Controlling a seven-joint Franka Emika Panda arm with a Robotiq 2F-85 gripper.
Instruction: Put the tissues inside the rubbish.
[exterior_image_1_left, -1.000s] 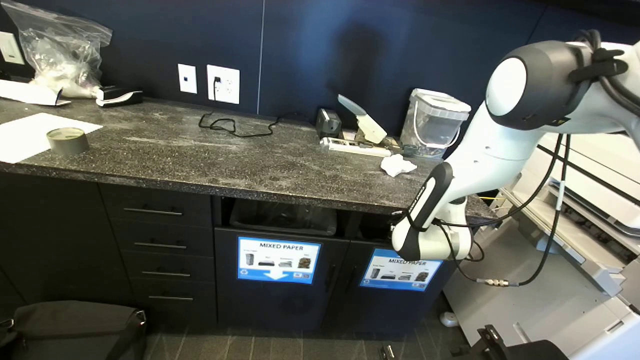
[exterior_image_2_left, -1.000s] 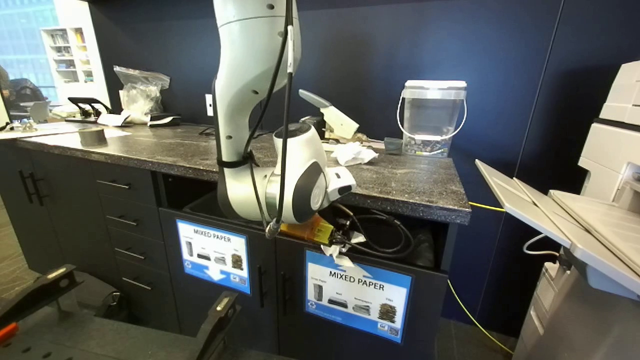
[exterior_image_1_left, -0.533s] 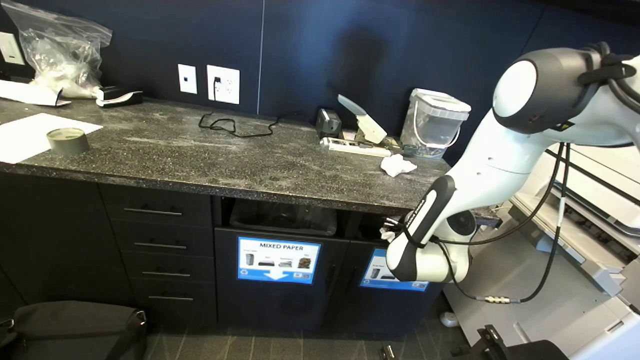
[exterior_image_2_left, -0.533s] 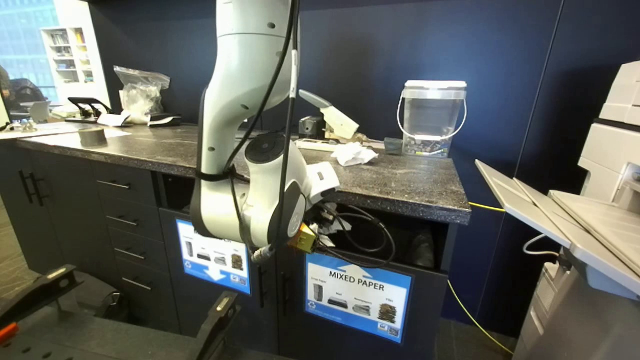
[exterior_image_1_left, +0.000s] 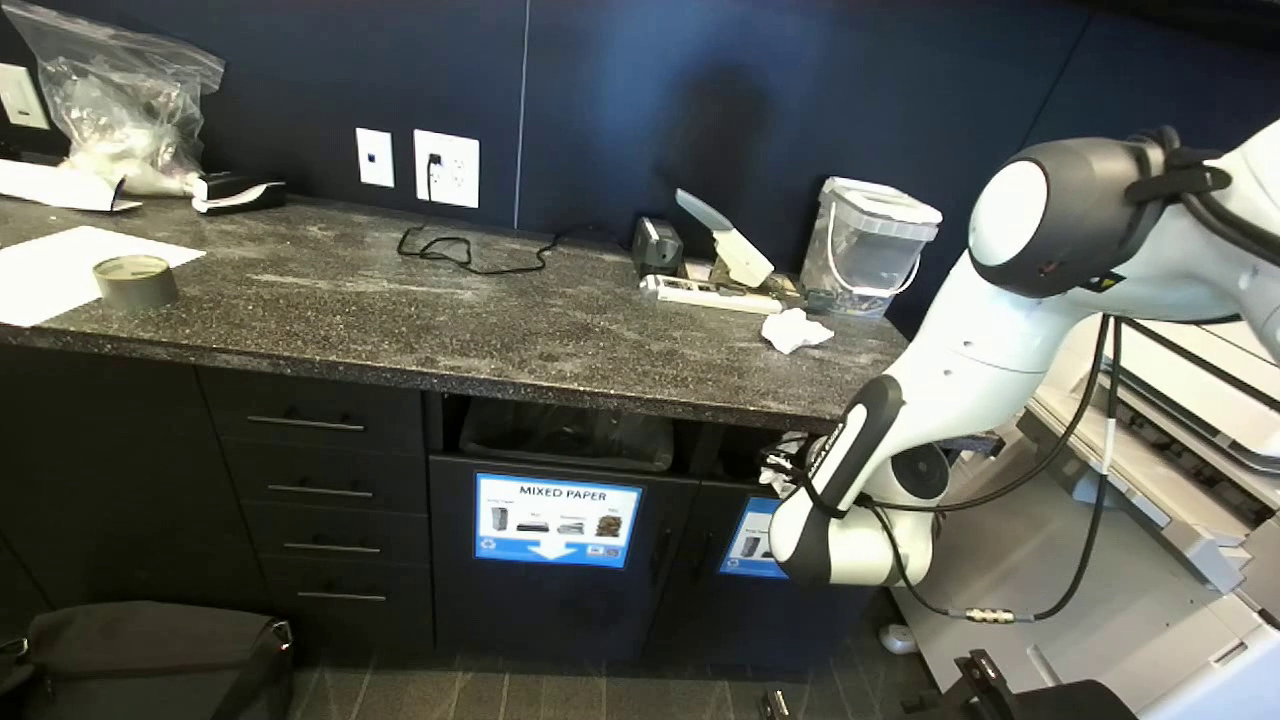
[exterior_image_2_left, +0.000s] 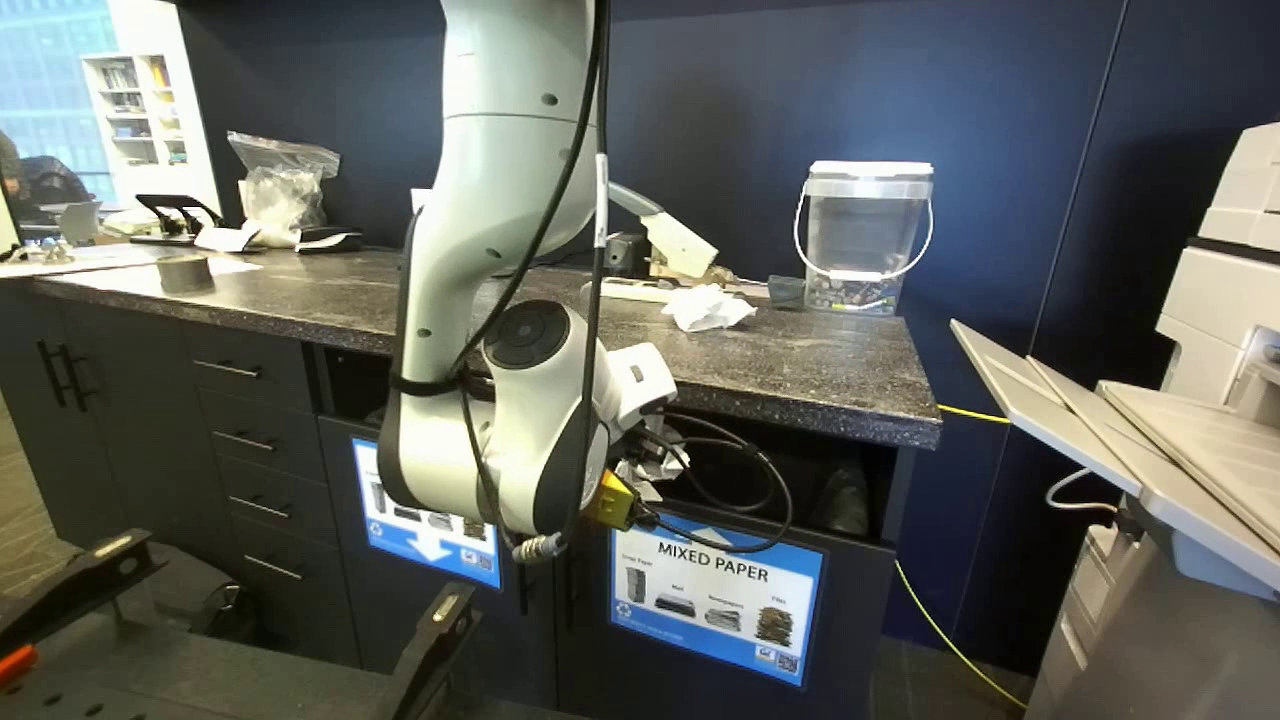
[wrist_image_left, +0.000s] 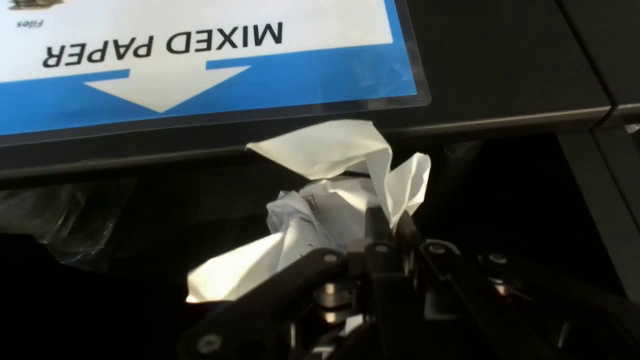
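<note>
In the wrist view my gripper (wrist_image_left: 394, 227) is shut on a crumpled white tissue (wrist_image_left: 345, 147); a fold of it rises from between the fingertips. More crumpled white paper (wrist_image_left: 325, 215) with faint print bulges left of the fingers; whether it is the same piece I cannot tell. All this is at the slot of the right-hand rubbish cabinet (exterior_image_2_left: 850, 620), behind its front panel. A separate tissue (exterior_image_2_left: 707, 307) lies on the counter, also visible in an exterior view as a white tissue (exterior_image_1_left: 795, 330). The wrist mostly hides the gripper in both exterior views.
The counter's edge (exterior_image_2_left: 760, 398) overhangs the slot just above the wrist. Black cables (exterior_image_2_left: 770, 470) loop beside the gripper. A stapler (exterior_image_1_left: 740, 258) and clear bucket (exterior_image_1_left: 868, 250) stand near the counter tissue. A second bin (exterior_image_1_left: 570, 435) sits in the left slot.
The wrist and arm have shifted and turned a little in front of the cabinet. The jaws have closed, and the tissue that hung over the panel's top has shifted up and left.
</note>
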